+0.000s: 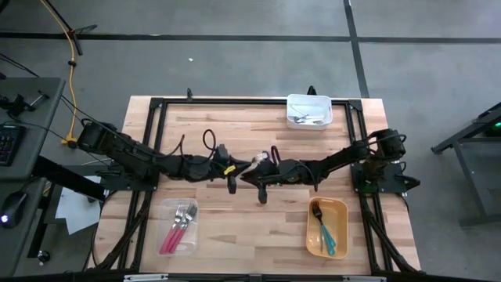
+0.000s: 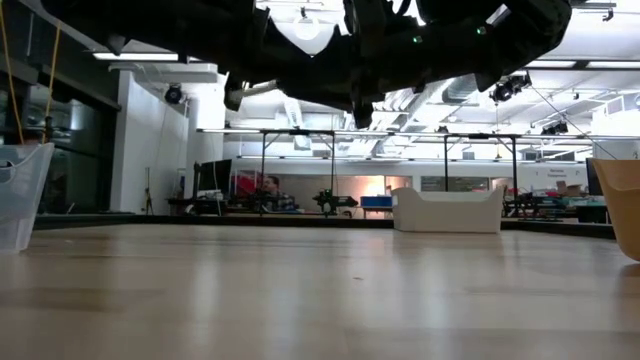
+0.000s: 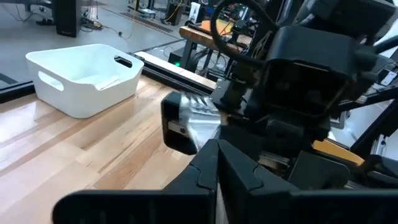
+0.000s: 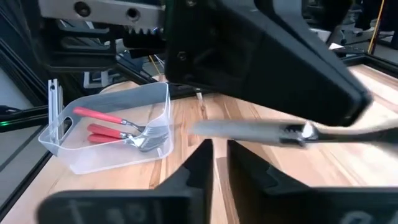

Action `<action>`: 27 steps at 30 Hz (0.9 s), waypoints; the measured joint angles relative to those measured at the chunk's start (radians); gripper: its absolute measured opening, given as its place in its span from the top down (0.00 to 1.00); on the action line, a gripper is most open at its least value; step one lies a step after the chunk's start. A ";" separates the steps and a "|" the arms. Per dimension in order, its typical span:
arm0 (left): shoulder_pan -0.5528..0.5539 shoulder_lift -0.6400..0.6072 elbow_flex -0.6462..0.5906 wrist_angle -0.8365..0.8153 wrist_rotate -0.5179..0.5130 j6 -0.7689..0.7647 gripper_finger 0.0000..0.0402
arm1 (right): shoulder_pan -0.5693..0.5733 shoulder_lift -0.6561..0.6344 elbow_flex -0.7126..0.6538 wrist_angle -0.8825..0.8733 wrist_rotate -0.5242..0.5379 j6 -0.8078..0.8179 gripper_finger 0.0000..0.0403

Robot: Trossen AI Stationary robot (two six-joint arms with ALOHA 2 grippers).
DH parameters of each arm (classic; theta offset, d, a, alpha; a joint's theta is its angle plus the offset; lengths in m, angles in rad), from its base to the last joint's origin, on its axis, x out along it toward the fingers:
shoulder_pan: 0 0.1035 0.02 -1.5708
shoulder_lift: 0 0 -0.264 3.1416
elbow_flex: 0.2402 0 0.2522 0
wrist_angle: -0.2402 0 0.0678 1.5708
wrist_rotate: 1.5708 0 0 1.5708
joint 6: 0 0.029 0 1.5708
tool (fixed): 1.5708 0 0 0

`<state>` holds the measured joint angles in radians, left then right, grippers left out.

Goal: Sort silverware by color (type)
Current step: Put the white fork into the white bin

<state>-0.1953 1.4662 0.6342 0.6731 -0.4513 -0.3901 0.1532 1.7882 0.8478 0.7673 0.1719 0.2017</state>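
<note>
- Utensil (image 1: 258,159): I had it mid-table, aloft, long axis running between the arms.
- Left gripper (image 1: 233,186): fingers near-closed, empty.
- Right gripper (image 1: 262,196): fingers near-closed; I couldn't confirm a grip.
- Red-handled forks (image 4: 124,132): binned.

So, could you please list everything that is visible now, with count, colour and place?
Clear container: one, transparent, near-left part of the table; holds the red-handled forks.
Red-handled forks: several, red/pink handles, silver heads, inside the clear container.
Yellow container: one, yellow, near-right part of the table.
Teal-handled utensils: a few, teal-blue, inside the yellow container.
White container: one, white, far edge of the table; some silver utensils inside.
Table: one, light wood.
Left gripper: one, dark, above the table's middle.
Right gripper: one, dark, close beside the left gripper.
</note>
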 joint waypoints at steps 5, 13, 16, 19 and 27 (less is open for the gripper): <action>-0.013 0.000 0.000 0.000 -0.005 0.008 1.00 | 0.000 0.000 0.000 0.000 0.000 0.000 0.79; -0.045 0.026 0.000 -0.033 -0.052 0.009 1.00 | -0.009 -0.007 0.000 -0.145 0.012 0.007 0.72; -0.075 0.026 0.000 -0.086 -0.115 0.004 1.00 | -0.030 -0.019 0.000 -0.310 0.065 0.059 0.72; -0.107 0.026 0.000 -0.140 -0.174 -0.021 1.00 | -0.078 -0.022 0.026 -0.538 0.100 0.182 0.72; -0.167 0.026 -0.120 -0.077 -0.264 -0.167 1.00 | -0.211 -0.015 0.138 -0.872 0.058 0.359 0.67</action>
<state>-0.3627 1.4921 0.5141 0.5959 -0.7157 -0.5575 -0.0579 1.7729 0.9857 -0.1044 0.2302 0.5611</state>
